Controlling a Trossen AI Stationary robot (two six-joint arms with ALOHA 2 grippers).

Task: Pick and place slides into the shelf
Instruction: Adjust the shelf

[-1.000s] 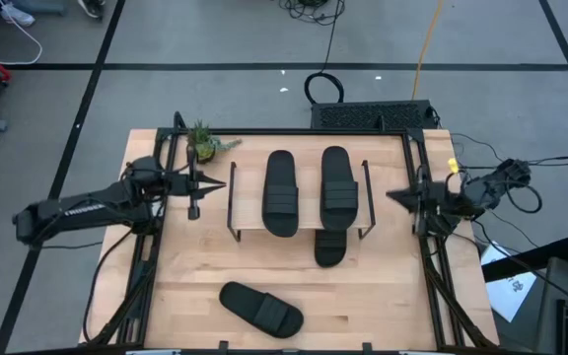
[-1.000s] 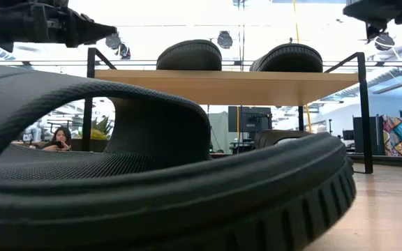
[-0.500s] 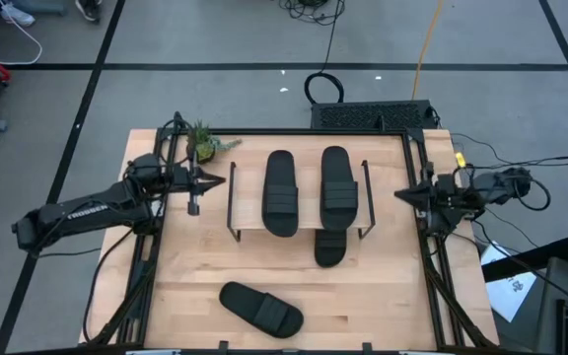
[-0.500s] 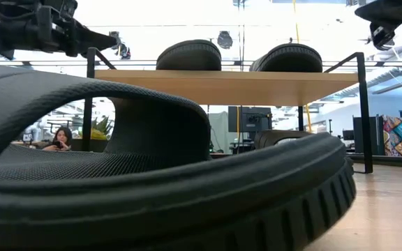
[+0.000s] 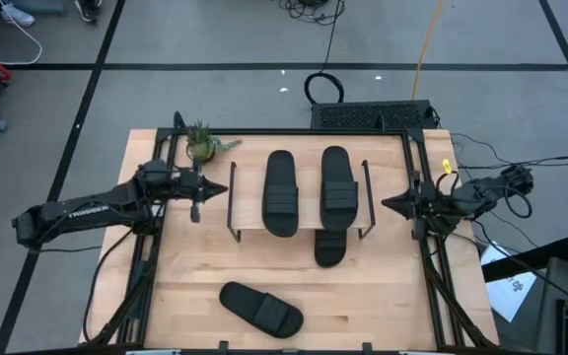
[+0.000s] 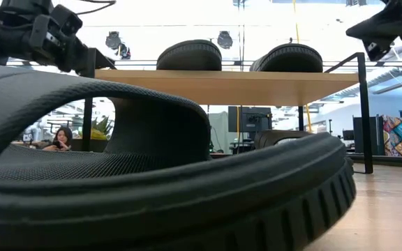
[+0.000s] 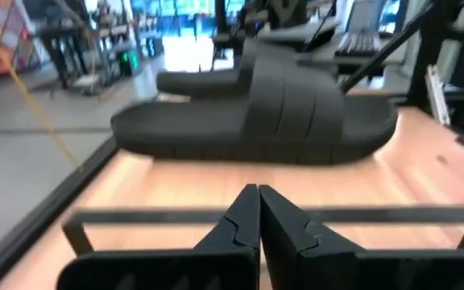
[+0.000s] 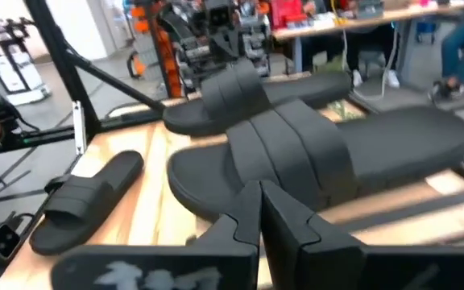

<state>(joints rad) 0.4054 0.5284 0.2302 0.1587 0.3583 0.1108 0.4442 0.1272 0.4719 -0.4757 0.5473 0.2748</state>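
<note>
Slides are at three places on the table. Two slides lie side by side on the wooden top of the shelf point(image 5: 249, 233), their length running from the far side to the near side of the table: the left slide point(image 5: 281, 192) and the right slide point(image 5: 338, 187). A third slide point(image 5: 329, 247) lies on the tabletop point(image 5: 383, 286) under the shelf, below the right slide, and its near end comes out past the front edge of the plank. The fourth slide point(image 5: 260, 308) lies at an angle near the front edge of the table, well apart from the shelf; in the low view it is very close to the camera and fills most of the picture point(image 6: 152, 181).

The left gripper point(image 5: 203, 184) hangs above the table just beside the left end of the shelf, pointing toward it. In the left wrist view its fingers point(image 7: 240, 221) are pressed together with nothing between them, and a slide on the shelf is seen in front of them. The right gripper point(image 5: 388, 204) hangs just beside the right end of the shelf, also pointing toward it. In the right wrist view its fingertips point(image 8: 244, 213) meet at the tip and hold nothing.

A small green plant point(image 5: 202, 144) stands at the far left corner of the table, near the left gripper.
</note>
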